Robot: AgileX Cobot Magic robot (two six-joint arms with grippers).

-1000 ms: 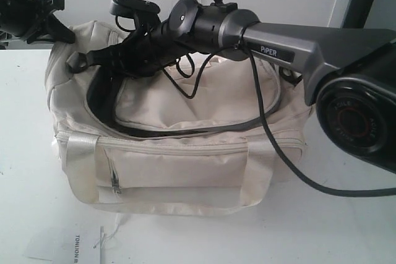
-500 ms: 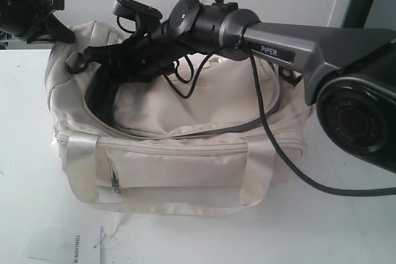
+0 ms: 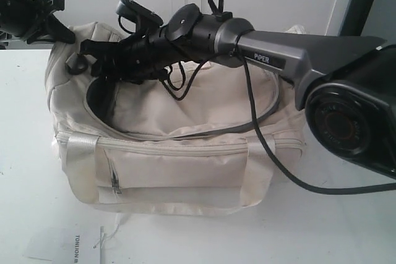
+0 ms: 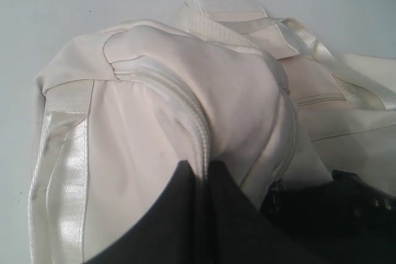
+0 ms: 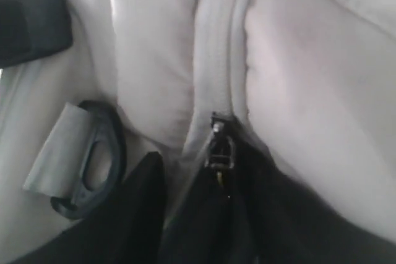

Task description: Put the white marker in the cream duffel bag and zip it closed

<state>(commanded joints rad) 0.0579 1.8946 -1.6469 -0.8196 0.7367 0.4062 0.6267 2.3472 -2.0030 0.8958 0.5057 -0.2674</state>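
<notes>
The cream duffel bag (image 3: 185, 165) stands on the white table with its curved top flap unzipped and dark lining showing at the left. My left gripper (image 3: 62, 34) is at the bag's left end. In the left wrist view it (image 4: 203, 174) is shut on a fold of the bag's zip seam (image 4: 179, 115). My right gripper (image 3: 90, 51) reaches across to the same end, next to the dark end ring (image 5: 93, 153). Its jaws (image 5: 204, 208) stand apart with the zip slider (image 5: 219, 146) between them; contact is unclear. The white marker is out of view.
The right arm's black cable (image 3: 278, 165) drapes over the bag's right side down to the table (image 3: 346, 233). A paper tag (image 3: 68, 245) lies in front of the bag. A pale wall stands close behind.
My right gripper has moved slightly left at the bag's left end. The flap lies a little flatter. The left gripper has not moved.
</notes>
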